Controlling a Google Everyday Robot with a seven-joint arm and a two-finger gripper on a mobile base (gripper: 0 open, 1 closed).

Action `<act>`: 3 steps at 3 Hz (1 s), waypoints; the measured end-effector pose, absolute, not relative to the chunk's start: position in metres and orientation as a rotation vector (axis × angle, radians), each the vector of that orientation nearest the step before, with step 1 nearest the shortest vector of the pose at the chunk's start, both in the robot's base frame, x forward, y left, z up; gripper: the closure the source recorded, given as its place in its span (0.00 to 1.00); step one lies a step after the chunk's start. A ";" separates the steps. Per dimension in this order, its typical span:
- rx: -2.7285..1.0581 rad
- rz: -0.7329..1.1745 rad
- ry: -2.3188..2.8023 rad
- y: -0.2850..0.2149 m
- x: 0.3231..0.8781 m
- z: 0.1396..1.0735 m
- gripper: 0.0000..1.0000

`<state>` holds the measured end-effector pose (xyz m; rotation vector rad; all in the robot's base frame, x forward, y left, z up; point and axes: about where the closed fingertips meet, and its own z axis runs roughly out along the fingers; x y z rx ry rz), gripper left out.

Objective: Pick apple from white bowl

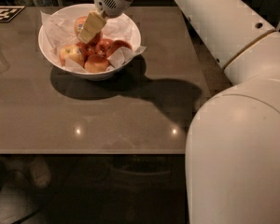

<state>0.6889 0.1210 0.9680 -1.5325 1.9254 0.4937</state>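
Lift step. On the table point(84, 125), the white bowl point(91, 74) has a paper lining, and the front apples point(97, 63) crowd the pile. The gripper point(89, 29) rises tip-down over the bowl with the apple point(79, 24), back-left. Grip state: closed on the apple. Next, I'd judge: keep hold, lift further straight up, clear of paper + neighbours.

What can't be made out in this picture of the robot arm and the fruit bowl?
Camera view:
- The gripper, low over the white bowl, covers part of the apple it holds.
- The bowl's bottom is hidden under apples and paper.
- The black-and-white marker is cut by the left edge.
- The arm runs off the right edge.
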 end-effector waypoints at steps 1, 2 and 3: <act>-1.511 0.473 1.874 0.116 0.677 0.999 1.00; -1.503 0.438 1.828 0.111 0.665 1.031 1.00; -1.488 0.416 1.793 0.107 0.657 1.056 1.00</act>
